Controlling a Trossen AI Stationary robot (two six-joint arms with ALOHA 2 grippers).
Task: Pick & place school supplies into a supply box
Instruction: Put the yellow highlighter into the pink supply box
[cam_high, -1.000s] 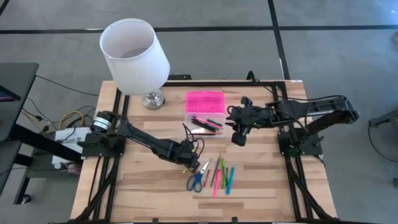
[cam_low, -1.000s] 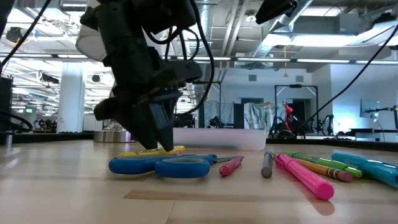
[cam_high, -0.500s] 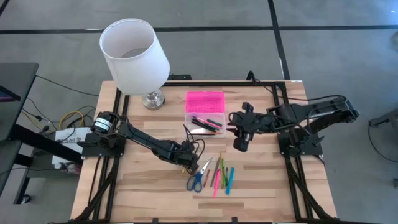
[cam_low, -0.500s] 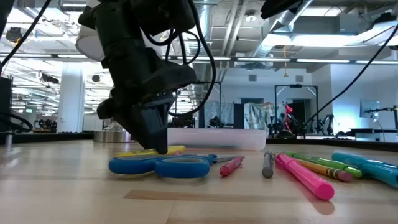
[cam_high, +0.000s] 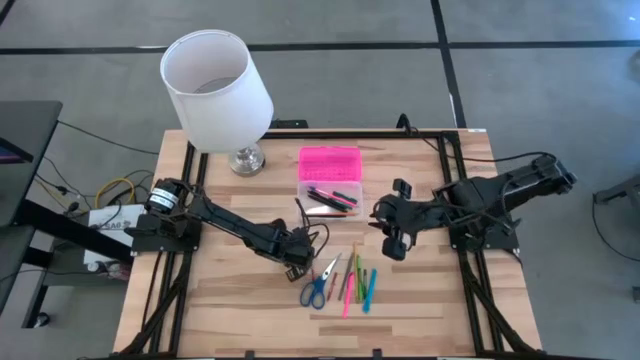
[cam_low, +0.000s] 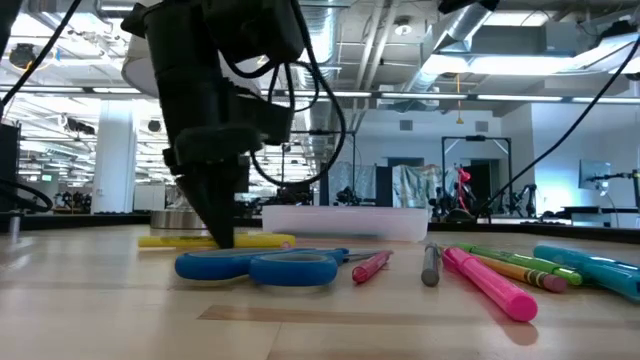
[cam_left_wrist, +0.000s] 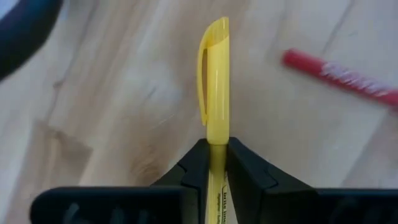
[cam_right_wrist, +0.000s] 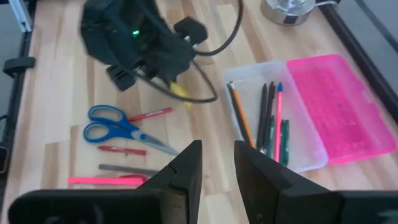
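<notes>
A yellow marker (cam_left_wrist: 214, 81) lies flat on the wooden table, just on the far side of the blue-handled scissors (cam_high: 316, 289). My left gripper (cam_high: 297, 268) stands over it, pointing down, shut on it. The supply box (cam_high: 329, 180) lies open toward the far edge of the table: pink lid (cam_high: 329, 160), and a clear base (cam_right_wrist: 267, 127) that holds several pens. More pens and markers (cam_high: 356, 284) lie to the right of the scissors. My right gripper (cam_high: 393, 244) hangs open above the table to the right of the box, with nothing in it. My left gripper pinches the yellow marker's barrel (cam_left_wrist: 216, 146) between its two fingers, one on each long side. The fingers (cam_low: 222, 225) come from above, pointing down, across the marker. The marker lies level on the table, and its clipped cap end (cam_left_wrist: 213, 37) sticks out past the fingers.
A white lampshade on a metal foot (cam_high: 215, 88) stands at the far left of the table. The scissors (cam_low: 260, 266) lie right beside the held marker. A pink marker (cam_low: 492, 284) and others lie on the near right. Bare wood (cam_high: 230, 300) shows at the near left.
My left gripper has rolled about its own axis over the yellow marker and shut on it. The marker stays on the table. My right gripper, still open, has swung toward the table's near edge, away from the box.
</notes>
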